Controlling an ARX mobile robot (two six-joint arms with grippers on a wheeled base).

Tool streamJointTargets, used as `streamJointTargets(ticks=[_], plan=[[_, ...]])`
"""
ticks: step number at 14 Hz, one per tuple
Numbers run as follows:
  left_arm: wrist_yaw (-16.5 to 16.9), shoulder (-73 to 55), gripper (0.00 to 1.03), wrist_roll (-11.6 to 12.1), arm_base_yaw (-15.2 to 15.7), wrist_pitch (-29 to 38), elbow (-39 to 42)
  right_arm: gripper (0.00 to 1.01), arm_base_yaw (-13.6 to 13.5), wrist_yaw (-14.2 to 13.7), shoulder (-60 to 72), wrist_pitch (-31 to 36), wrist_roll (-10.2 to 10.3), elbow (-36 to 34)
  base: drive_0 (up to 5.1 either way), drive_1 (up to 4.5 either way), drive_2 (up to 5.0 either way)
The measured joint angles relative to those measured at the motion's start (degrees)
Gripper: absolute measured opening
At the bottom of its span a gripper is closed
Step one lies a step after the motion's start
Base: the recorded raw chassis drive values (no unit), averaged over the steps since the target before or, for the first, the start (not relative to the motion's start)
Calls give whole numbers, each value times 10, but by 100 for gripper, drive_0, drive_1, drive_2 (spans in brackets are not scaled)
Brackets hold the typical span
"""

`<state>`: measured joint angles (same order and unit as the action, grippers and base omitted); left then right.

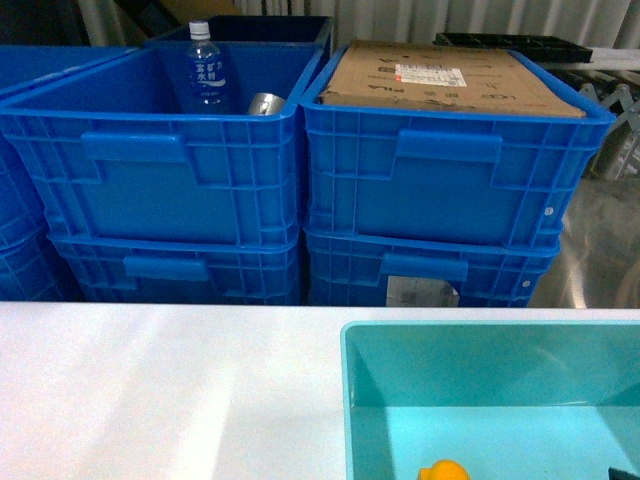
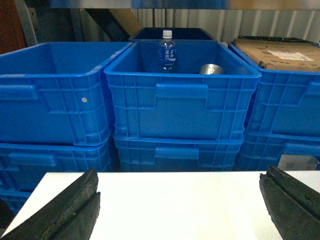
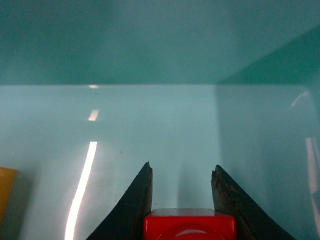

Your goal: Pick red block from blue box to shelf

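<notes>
Grasp step: your right tool [image 3: 181,192] sits inside the teal box [image 1: 347,400] w/ fingers pinching the red block [image 3: 190,226]. Left tool [image 2: 180,200] hangs spread over the worktop [image 1: 160,390]. Next, prob lift clear, carry to shelf.

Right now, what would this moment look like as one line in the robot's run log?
right claw: shut on red block | place: inside light blue box | left claw: open, empty, above white table | shelf placing: not yet done
</notes>
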<state>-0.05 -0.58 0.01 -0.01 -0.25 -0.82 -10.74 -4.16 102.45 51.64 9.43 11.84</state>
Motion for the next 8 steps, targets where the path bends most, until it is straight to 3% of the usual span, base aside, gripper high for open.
streamJointTargets(ticks=[4,6,8], plan=[[0,0,98,0,0,0,0,29,13,31,-89,-74,-13,5,0,0,0],[0,0,98,0,0,0,0,29,53,92,-243,-226,-32,53,0,0,0],[0,0,98,0,0,0,0,29,92,147,-365,-332,-64,130,0,0,0]])
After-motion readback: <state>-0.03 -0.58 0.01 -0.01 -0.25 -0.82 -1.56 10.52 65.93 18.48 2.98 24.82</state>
